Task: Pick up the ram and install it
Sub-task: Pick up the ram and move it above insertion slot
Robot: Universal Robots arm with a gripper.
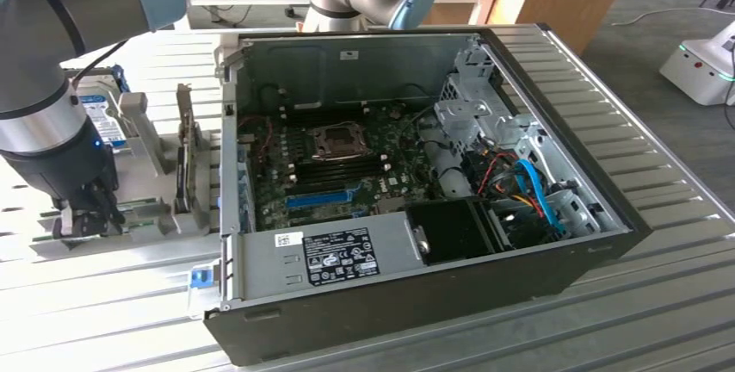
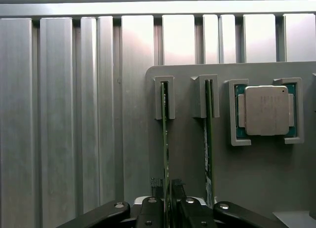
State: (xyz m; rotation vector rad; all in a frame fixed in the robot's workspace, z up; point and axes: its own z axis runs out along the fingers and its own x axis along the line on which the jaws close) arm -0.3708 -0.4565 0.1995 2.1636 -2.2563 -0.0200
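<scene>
Between the end effector (image 2: 167, 188) jaws: the ram (image 2: 165, 134), on edge, far end seated in a slotted bracket of the grey fixture plate (image 2: 256, 183) on the tabletop (image 2: 59, 114). Jaws open, one each side of the stick, slight gaps showing; stick not lifted. Edge-up posture presumably offers both flat faces to the jaws. Just beside the end effector: second stick (image 2: 208, 139) in its own bracket, spaced apart, likely for jaw clearance. Beyond that: processor (image 2: 266, 110) held in corner stops. Well apart: open computer case (image 1: 344, 62). Count: two sticks, one processor, one case.
</scene>
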